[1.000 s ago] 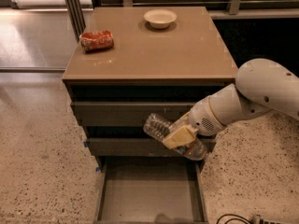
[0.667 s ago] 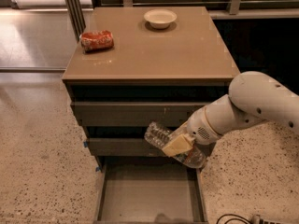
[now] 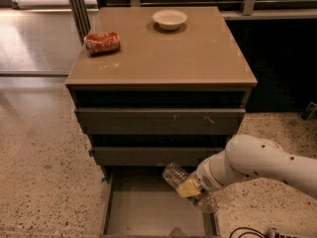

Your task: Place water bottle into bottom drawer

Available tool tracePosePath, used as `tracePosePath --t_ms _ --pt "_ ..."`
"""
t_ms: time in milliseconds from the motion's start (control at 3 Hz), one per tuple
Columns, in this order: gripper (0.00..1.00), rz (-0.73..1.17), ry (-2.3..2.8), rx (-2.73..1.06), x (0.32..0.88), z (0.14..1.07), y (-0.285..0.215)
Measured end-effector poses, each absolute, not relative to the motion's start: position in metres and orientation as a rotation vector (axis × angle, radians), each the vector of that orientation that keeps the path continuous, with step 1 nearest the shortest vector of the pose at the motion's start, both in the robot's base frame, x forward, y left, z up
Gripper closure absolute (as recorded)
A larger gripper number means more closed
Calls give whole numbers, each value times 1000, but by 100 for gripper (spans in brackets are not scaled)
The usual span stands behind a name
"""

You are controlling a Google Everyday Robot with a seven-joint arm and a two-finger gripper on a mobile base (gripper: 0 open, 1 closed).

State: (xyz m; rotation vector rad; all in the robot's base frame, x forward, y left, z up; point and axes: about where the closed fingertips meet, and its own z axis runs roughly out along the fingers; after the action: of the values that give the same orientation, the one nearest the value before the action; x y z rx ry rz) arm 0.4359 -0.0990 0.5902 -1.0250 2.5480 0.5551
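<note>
The water bottle (image 3: 174, 175) is a small clear crinkled plastic bottle, held tilted with one end up-left and the other down-right. My gripper (image 3: 192, 188) is shut on the water bottle around its middle. It hangs over the right side of the open bottom drawer (image 3: 143, 213), a wide grey tray pulled out below the cabinet. My white arm (image 3: 262, 165) reaches in from the right. The bottle is well above the drawer's floor, near its right wall.
A crushed red-orange can (image 3: 102, 42) and a white bowl (image 3: 169, 19) sit on the cabinet top (image 3: 198, 58). The two upper drawers (image 3: 158, 120) are shut. A black cable (image 3: 247, 232) lies on the speckled floor at the bottom right.
My arm and gripper have lowered with the bottle, from in front of the middle drawer down to the bottom drawer's opening.
</note>
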Motion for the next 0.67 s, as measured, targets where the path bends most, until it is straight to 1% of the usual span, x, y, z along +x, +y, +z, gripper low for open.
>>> tracePosePath --t_ms 667 --pt "100 555 2532 -979 445 595 -97"
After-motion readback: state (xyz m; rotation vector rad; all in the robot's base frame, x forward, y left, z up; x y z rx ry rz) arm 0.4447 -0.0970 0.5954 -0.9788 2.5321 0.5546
